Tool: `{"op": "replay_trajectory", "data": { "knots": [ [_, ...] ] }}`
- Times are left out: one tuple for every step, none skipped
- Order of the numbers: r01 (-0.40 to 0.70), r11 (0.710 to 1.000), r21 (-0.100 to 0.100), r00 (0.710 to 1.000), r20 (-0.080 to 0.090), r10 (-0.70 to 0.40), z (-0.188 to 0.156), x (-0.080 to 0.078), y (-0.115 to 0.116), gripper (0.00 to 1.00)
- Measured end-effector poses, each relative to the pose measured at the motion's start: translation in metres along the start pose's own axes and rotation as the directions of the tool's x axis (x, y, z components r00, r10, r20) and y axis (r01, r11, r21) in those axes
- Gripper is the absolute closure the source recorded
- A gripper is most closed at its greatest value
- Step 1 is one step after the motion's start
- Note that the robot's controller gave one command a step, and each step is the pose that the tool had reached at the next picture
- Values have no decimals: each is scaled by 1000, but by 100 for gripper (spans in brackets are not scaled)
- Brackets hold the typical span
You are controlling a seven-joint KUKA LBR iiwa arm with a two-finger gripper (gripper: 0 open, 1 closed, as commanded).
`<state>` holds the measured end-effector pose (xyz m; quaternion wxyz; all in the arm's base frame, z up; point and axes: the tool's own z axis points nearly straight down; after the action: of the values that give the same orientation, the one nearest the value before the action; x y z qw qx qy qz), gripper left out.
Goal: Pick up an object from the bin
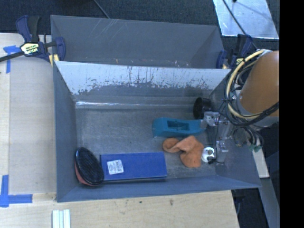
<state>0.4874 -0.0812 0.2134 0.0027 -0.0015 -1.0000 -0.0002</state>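
My gripper (218,145) is low at the bin's right side, just above the floor by the right wall. An orange crumpled cloth (186,148) lies right beside it on its left, its right end touching or nearly touching the gripper's tip. A teal-blue plastic tool (175,126) lies flat just beyond the cloth, its right end close to the gripper's upper part. I see nothing held in the gripper.
A flat blue box (135,166) with a white label lies along the near wall. A black oval brush with a red rim (88,166) sits in the near left corner. A small black round thing (199,107) rests near the far right corner.
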Motion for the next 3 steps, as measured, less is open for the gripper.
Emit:
{"op": "replay_trajectory", "data": {
  "knots": [
    [3, 1000, 1, 1000, 9, -3, -4, -2, 0, 0],
    [67, 998, 3, 998, 17, -67, 52, -51, 15, 0],
    [4, 1000, 0, 1000, 5, -4, 76, -52, 38, 0]
  ]
}}
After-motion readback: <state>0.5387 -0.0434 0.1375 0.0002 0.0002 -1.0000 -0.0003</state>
